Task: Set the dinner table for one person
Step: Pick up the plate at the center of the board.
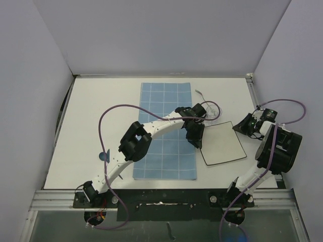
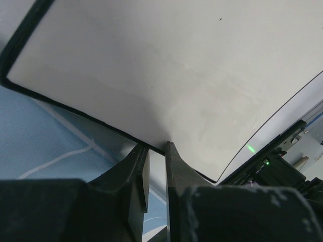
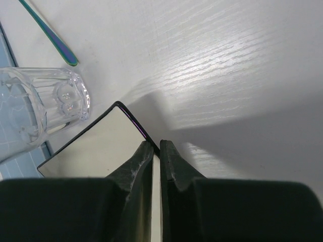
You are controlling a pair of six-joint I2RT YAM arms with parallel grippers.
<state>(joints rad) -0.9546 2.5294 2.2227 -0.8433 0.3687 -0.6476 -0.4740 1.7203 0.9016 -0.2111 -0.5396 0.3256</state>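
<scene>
The dinner table (image 1: 96, 116) was the white top bolted under my bases, with a blue gridded mat (image 1: 161, 101) lying down its middle. On its right half, just off the mat's right edge, sat the square white plate (image 1: 222, 143) with the thin black rim. I had hold of it from both sides. My left gripper (image 2: 157, 151) was pinched nearly shut on the rim at the mat side. My right gripper (image 3: 156, 146) was closed to a sliver on the edge by the far right corner. I could not tell whether the plate rested flat on the table or hung a little clear of it.

The risk, as I judged it, lay in that double pinch. Both holds were on a thin, smooth rim, and the plate was stiff. If my arms moved out of step, one side would likely twist free and the plate would drop or skid. Dragging it low might also catch the mat's edge and rumple the cloth.

A clear glass (image 3: 40, 108) stood close beside the plate's far corner, beyond the plate's far edge and to the right of the mat. I judged it the likeliest thing to be knocked. Whether it was upright I could not tell. Beyond it lay a slim utensil (image 3: 48, 30), well clear of my fingers.
</scene>
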